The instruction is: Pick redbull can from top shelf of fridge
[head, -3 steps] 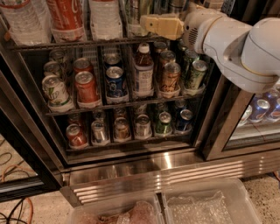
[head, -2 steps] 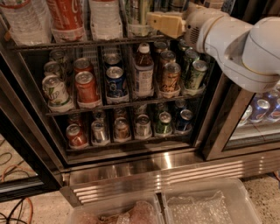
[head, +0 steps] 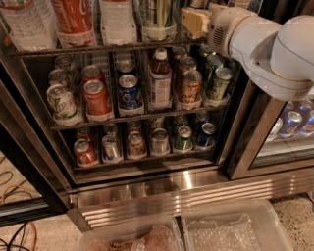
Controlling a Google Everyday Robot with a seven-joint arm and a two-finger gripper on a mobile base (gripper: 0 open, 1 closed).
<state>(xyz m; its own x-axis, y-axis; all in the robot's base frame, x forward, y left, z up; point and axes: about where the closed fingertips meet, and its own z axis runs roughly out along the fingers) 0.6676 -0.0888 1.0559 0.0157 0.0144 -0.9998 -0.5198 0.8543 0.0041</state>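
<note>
Redbull can: mostly hidden behind claw, at 1 o'clock in view, on top shelf. Claw state cannot be told. Thin metal is judged light, slick, dentable; mid-body side grip advised. Striped can is seen at claw's 9 o'clock.

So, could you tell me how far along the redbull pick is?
Done: the fridge stands open and the gripper is at the top shelf, beside the striped can. In hand: the grasp. Left: lifting out the redbull can, which I cannot make out.
</note>
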